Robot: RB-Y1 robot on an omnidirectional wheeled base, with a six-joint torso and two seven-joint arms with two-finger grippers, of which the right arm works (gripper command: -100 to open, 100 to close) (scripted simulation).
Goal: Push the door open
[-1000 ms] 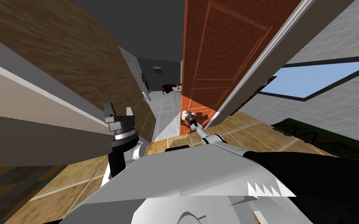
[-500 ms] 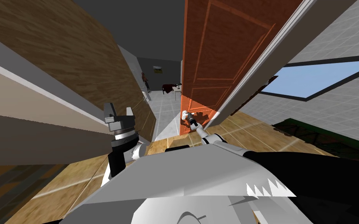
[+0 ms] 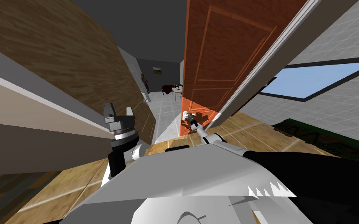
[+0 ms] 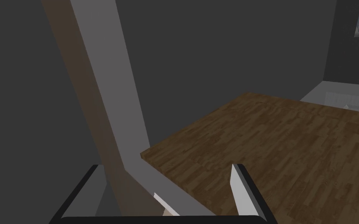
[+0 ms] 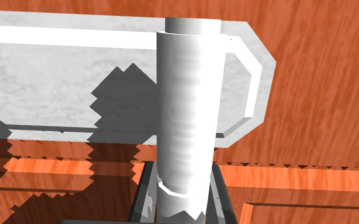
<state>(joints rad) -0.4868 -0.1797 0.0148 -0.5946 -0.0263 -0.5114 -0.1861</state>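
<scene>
Head view has the tall orange-brown door (image 3: 213, 54) ahead and to the right. It stands ajar, with its free edge toward a tiled room beyond and the pale door frame (image 3: 260, 66) along its other side. Beside the wooden wall (image 3: 58, 50) the left gripper (image 3: 118, 109) is raised, its fingers apart and holding nothing. Low on the door, the right gripper (image 3: 188, 116) is at the lever. In the right wrist view the grey backplate (image 5: 58, 89) lies flat on the door, and the white handle (image 5: 186, 101) runs up between the two fingers, which are clamped on its sides. To push well, I judge the arm should follow the door's arc rather than a straight line, so the grip does not twist off the lever. The base will probably need to advance as reach runs out, staying clear of the frame.
</scene>
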